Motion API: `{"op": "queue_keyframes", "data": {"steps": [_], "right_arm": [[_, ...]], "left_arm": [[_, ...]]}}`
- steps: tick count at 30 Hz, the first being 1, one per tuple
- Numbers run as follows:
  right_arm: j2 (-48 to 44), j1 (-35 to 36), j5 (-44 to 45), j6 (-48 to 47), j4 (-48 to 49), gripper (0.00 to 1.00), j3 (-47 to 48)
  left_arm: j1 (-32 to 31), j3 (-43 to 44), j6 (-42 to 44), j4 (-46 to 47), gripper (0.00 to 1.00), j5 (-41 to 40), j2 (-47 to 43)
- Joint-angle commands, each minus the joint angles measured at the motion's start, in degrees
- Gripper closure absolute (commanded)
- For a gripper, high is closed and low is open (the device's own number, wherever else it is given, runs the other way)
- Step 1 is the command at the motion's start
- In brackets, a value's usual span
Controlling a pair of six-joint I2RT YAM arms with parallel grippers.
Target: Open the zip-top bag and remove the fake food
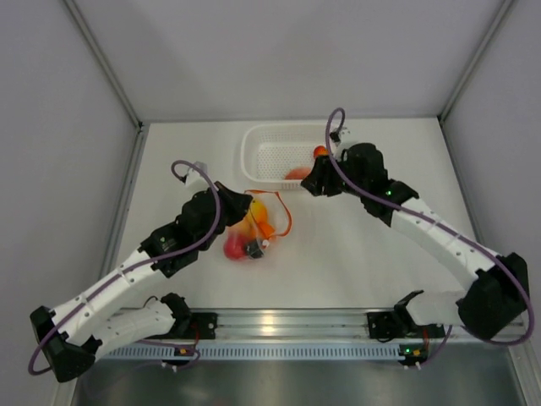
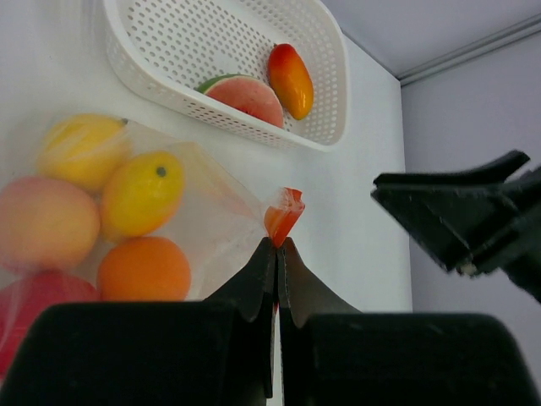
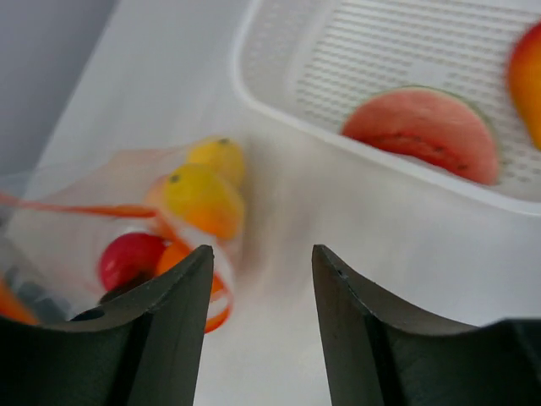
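Closed fingertips of the left gripper [image 2: 275,254], bottom centre of the left wrist view, pinch the orange-red corner of the zip-top bag [image 2: 211,216]. From above we find the bag left of centre on the table [image 1: 355,245], the fake food [image 2: 142,193] inside it: yellow, orange, peach and red pieces. Above it, a white basket [image 2: 169,51] holds a watermelon slice [image 2: 249,97] and an orange-red fruit [image 2: 291,78]. At the basket's lower right rim the right gripper [image 3: 262,262] stands half spread, empty.

Left gripper [image 2: 276,245], at the lower centre of its wrist view, is pinched tight. Right gripper [image 3: 262,254] has its jaws apart.
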Motion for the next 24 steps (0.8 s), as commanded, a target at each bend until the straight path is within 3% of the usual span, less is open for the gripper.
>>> {"op": "queue_keyframes", "data": {"steps": [1, 9, 16, 24], "right_arm": [[-6.00, 6.53, -11.77, 5.63, 13.76, 0.50, -7.54], [-9.19, 19.27, -5.11, 5.46, 22.91, 0.53, -13.10], [-2.69, 20.60, 9.89, 10.37, 32.40, 0.56, -15.03], [2.85, 22.45, 14.67, 17.23, 37.58, 0.57, -16.08]], "left_arm": [[0.09, 2.65, -3.69, 2.32, 1.00, -0.08, 0.65], [0.09, 2.48, -8.27, 3.20, 1.00, 3.51, 3.03], [-0.08, 1.60, -12.39, 6.80, 1.00, 10.37, 3.91], [-0.96, 0.73, -16.52, 13.63, 1.00, 15.29, 4.35]]}}
